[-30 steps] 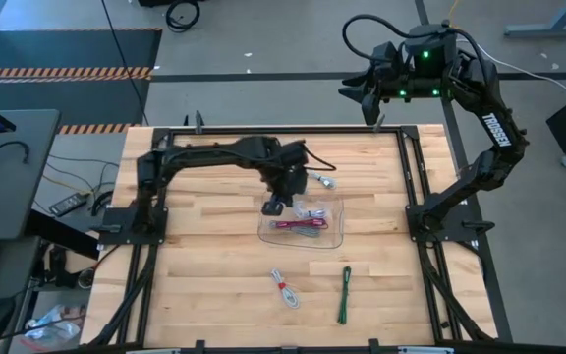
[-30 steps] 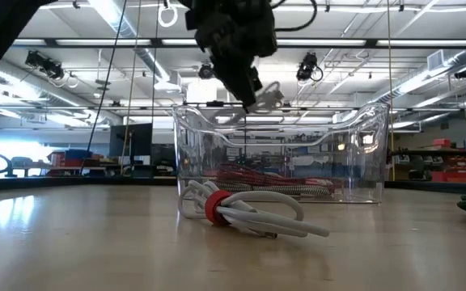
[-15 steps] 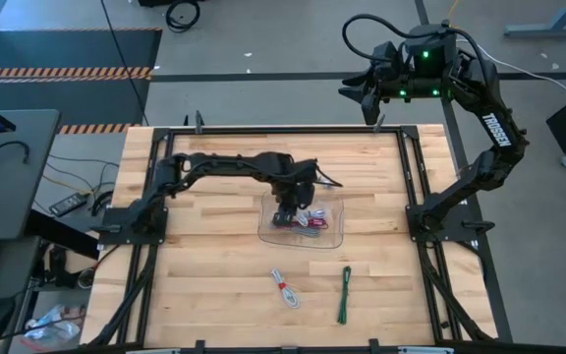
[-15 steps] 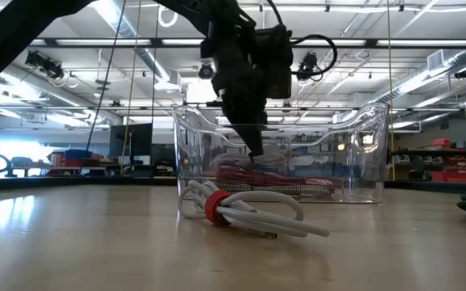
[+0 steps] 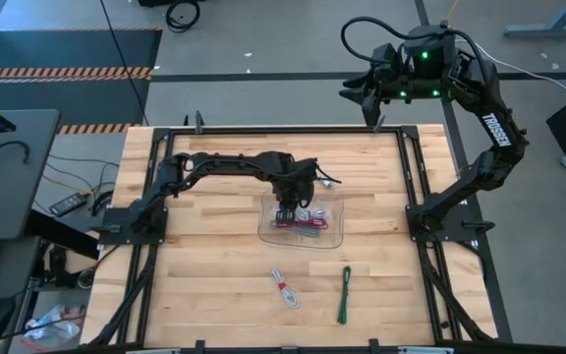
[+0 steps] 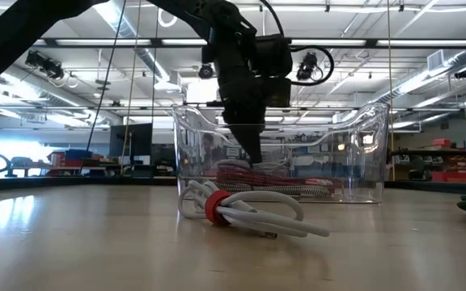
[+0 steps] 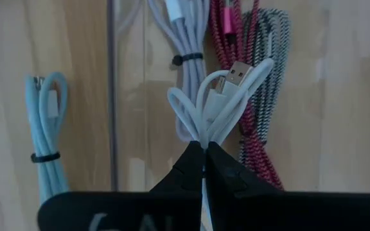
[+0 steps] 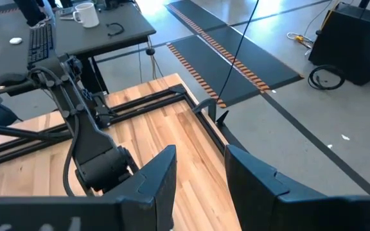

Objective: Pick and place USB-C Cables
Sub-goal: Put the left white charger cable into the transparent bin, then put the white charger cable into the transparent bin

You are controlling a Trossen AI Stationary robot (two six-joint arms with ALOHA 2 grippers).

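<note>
Here, left hand (image 7: 204,154) pinched tight on a white cable (image 7: 220,102), inside the clear tray (image 5: 334,236), right hand (image 8: 198,170) parted, empty.

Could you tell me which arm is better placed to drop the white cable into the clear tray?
Left: its tool is shut on the white cable right over the clear tray; the right tool hangs open beyond the table's far edge.

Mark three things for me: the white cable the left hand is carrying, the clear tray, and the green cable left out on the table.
white cable (image 7: 218,102): left wrist view, on its looped strands.
clear tray (image 6: 361,153): low view, on its bare front wall.
green cable (image 5: 344,294): high view, mid-length of the bundle.
</note>
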